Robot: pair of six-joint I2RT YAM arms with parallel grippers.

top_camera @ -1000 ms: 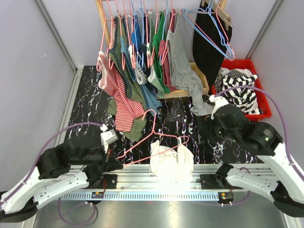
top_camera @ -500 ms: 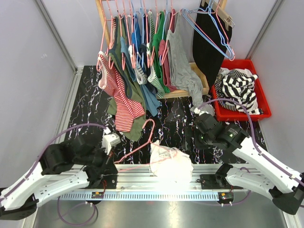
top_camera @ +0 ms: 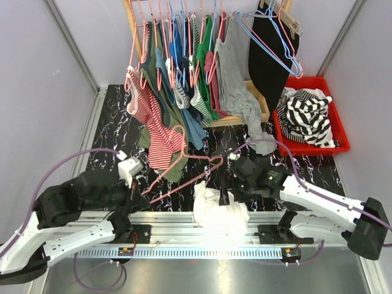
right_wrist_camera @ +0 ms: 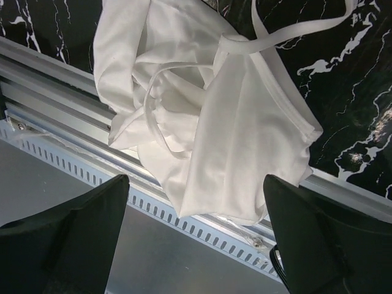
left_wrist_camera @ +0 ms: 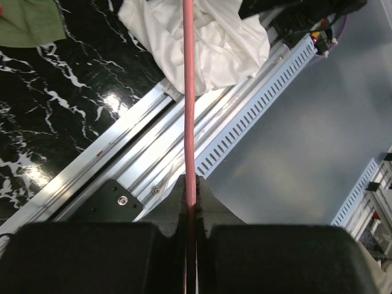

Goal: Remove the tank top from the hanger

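Left wrist view: the pink hanger (left_wrist_camera: 189,92) is seen clamped between the fully closed fingers of the left gripper (left_wrist_camera: 190,196), its wire running straight away from the camera. Compared with a second ago, the hanger has been swung up and to the left, so that its far corner is no longer laid across the white tank top (top_camera: 219,208). From above it now appears clear of the cloth, and the separation is judged to be done or very nearly so, though a strap caught on the wire cannot be ruled out.

Over the same second the right arm has been brought in from beside the red bin (top_camera: 340,144). The right gripper (right_wrist_camera: 196,184) is now held above the crumpled tank top with its jaws spread wide and nothing between them. The tank top is left in a heap at the near edge of the black marbled table (top_camera: 110,135), partly draped over the aluminium rail (top_camera: 165,220).

At the back, a wooden rack (top_camera: 184,61) crowded with hung garments is seen, and a striped garment (top_camera: 306,113) is piled in the bin. The workspace is enclosed by plain pale walls.
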